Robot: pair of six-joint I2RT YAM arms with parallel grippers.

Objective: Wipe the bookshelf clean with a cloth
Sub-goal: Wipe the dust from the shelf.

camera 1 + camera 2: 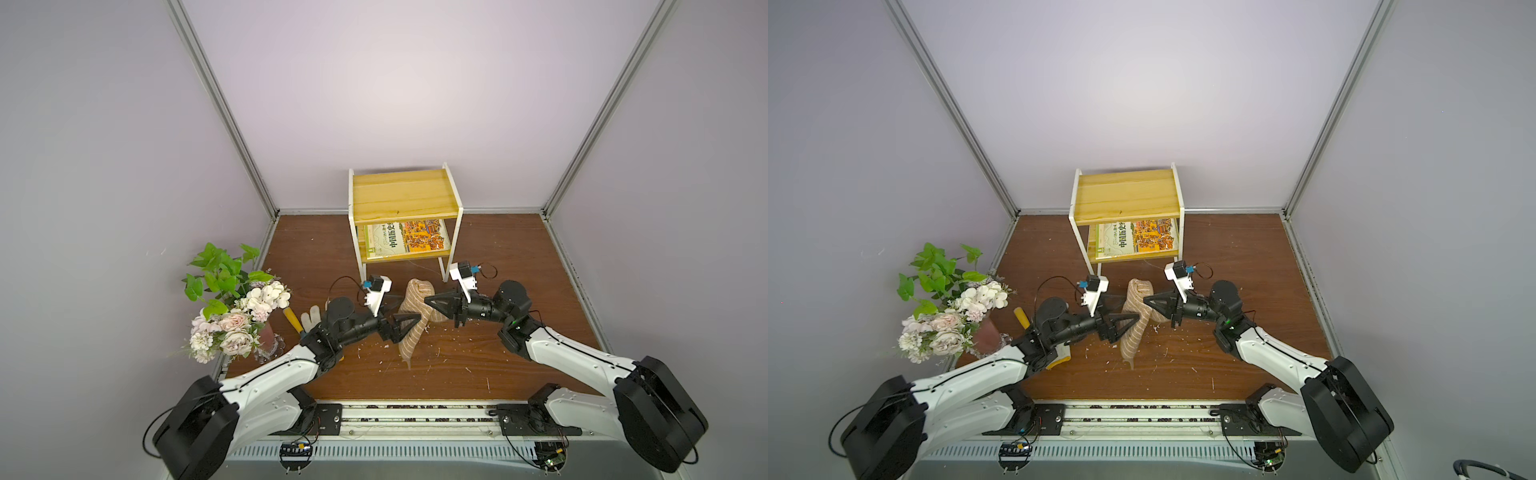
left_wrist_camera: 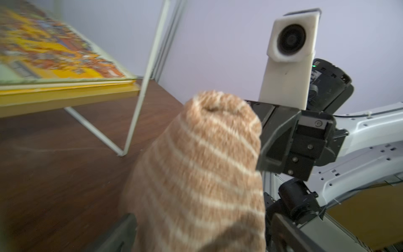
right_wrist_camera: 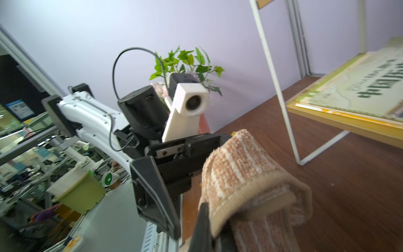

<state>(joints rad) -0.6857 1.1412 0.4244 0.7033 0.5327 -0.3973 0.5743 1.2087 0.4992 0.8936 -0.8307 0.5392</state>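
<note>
We see the right gripper pinching the cloth, which hangs just in front of the bookshelf (its lower end seems to brush the table). The left gripper has its jaws spread wide, either side of the cloth.

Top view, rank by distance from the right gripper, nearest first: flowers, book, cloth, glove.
From the right gripper:
1. cloth, in its grip.
2. book, ahead, in the bookshelf.
3. glove, over on the left side.
4. flowers, farthest left, at the edge.
</note>
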